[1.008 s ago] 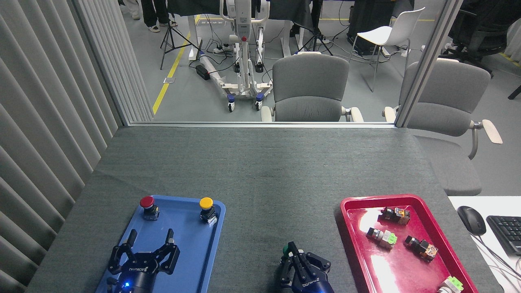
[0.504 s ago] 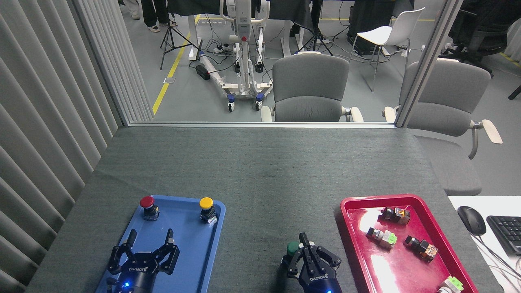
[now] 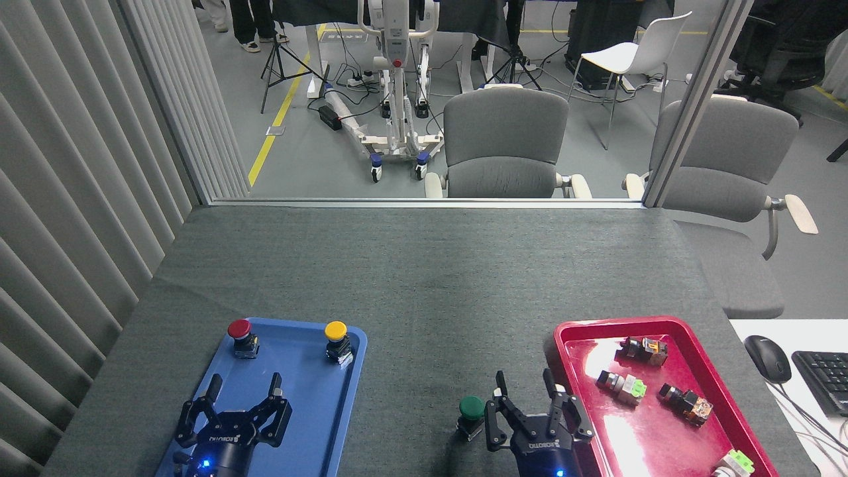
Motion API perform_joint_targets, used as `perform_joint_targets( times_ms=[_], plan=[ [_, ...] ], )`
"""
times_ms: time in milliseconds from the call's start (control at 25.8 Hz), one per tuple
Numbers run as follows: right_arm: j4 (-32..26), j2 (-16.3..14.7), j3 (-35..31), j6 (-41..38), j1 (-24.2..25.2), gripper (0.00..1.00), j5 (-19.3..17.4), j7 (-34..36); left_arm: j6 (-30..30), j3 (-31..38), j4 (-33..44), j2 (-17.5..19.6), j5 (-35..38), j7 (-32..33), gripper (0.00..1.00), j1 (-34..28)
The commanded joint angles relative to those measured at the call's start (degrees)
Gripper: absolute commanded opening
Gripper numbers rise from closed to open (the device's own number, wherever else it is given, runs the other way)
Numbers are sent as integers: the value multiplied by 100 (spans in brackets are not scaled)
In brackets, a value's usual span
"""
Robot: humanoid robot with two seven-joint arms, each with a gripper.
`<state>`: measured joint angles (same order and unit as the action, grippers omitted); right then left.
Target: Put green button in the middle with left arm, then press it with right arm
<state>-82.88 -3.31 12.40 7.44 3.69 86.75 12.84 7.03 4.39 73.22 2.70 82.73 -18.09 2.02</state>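
Your right pincer [image 3: 525, 385] has come off the green button [image 3: 472, 407] and swung toward the red tray [image 3: 695, 391]; its fingers, pressed together over the cap a moment ago, now stand apart, holding nothing. The button sits upright on the grey tabletop [image 3: 424, 285] between the blue tray [image 3: 331, 424] and the red one, just left of that pincer. Your left pincer [image 3: 243, 387] hangs spread over the blue tray, unmoved. The press looks done, so both steps seem finished.
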Motion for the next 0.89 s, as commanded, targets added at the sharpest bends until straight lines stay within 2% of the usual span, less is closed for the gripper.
perform_joint_targets(
  times_ms=[0, 194, 349, 465, 620, 853],
  plan=[
    [-246, -38, -335, 38, 203, 99, -316, -10, 1, 0, -1, 3, -2, -1, 100, 9],
    [-405, -240, -766, 11, 466, 99, -413, -10, 1, 0, 8, 3, -2, 7, 100, 35],
    [-405, -257, -854, 20, 554, 99, -413, -10, 1, 27, 8, 46, -231, 7, 99, 35],
    [-536, -301, -862, 47, 581, 99, -413, -1, 88, 53, 52, 293, -389, 122, 100, 17],
    [-589, -284, -854, -129, 607, 99, -431, -63, 185, 62, 61, 829, -424, 596, 100, -44],
    [-572, -275, -854, -375, 607, 99, -475, -63, 273, 176, 70, 838, -442, 623, 100, -44]
  ],
)
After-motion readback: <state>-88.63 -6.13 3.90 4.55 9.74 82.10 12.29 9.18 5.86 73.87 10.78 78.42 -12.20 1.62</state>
